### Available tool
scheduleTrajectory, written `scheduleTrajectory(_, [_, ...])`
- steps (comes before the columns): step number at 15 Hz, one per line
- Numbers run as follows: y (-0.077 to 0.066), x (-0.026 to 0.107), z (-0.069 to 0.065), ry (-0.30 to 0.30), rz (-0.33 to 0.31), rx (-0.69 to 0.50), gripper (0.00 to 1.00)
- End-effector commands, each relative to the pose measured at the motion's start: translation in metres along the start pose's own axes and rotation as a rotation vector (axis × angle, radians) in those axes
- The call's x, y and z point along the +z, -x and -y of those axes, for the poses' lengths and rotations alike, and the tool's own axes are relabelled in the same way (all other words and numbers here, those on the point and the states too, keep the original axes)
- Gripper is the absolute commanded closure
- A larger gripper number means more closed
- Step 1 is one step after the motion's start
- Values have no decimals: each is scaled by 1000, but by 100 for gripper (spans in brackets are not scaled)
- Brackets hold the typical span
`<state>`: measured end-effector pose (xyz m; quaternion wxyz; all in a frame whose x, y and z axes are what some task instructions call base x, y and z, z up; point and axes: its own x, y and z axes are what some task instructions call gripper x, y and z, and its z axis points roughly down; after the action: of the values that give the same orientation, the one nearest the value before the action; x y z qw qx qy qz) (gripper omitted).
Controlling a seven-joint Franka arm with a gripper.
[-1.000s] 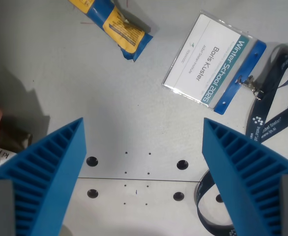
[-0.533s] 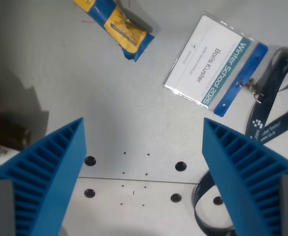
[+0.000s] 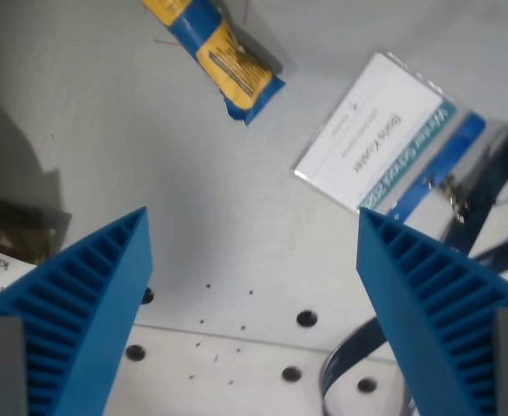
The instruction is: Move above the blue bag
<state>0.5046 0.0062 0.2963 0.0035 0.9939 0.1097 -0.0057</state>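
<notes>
The blue bag (image 3: 215, 54), a blue and yellow snack packet, lies on the grey table at the top of the wrist view, left of centre, partly cut off by the top edge. My gripper (image 3: 254, 286) is open and empty, its two blue ribbed fingers (image 3: 89, 303) at the lower left and lower right. The bag is well beyond the fingertips, up and a little to the wrist view's left of the gap.
A white name badge (image 3: 375, 130) with a dark blue lanyard (image 3: 488, 251) lies at the upper right. A brown packet (image 3: 11, 234) sits at the left edge. Screw holes (image 3: 306, 318) dot the table between the fingers.
The camera has moved: the whole scene has shifted and tilted, the bag a little to the right and down, the table holes lower and left. The picture is slightly blurred now.
</notes>
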Motion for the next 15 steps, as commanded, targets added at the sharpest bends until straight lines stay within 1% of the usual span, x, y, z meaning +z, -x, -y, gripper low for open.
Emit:
scheduleTrajectory(1, [-3,10,3,14,-59,-254,0])
scheduleTrajectory(8, [-15,41,12,27,-75,-486,0])
scheduleTrajectory(13, [-24,64,18,40,-81,-628,0])
scheduleTrajectory(15, [-28,74,20,44,-83,-666,0])
